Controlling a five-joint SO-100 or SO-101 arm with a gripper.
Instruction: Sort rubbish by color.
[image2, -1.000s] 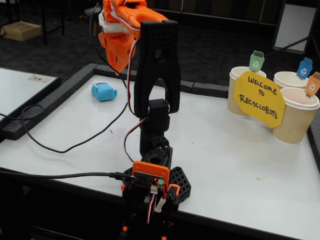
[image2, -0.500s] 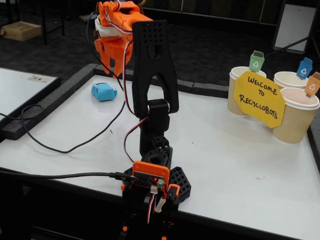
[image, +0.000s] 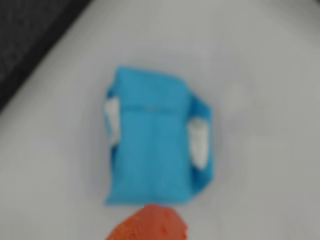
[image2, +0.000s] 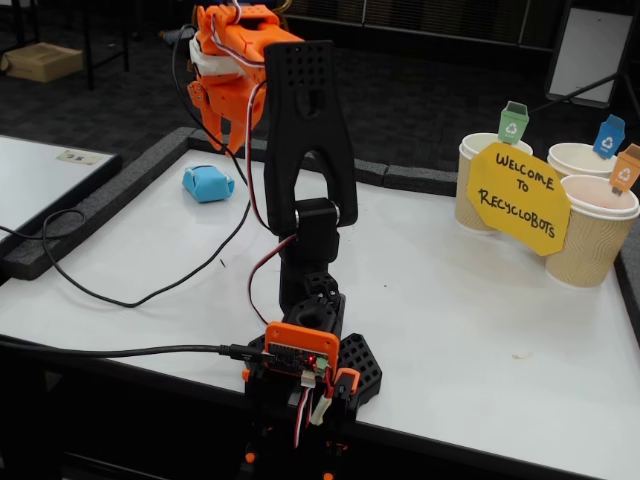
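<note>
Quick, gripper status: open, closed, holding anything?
Gripper: cannot tell open or closed; its fingers are not clearly visible. Holding nothing: the light blue paper lump lies on the table below it.

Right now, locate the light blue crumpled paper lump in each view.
Wrist view: the light blue paper lump fills the centre, above an orange gripper tip.
Fixed view: it lies far left on the table.
Shared landmark: the dark foam border beside it.

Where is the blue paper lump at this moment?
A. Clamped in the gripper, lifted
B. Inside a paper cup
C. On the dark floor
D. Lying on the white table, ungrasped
D: the blue paper lump lies on the white table, with the gripper above it.
</note>
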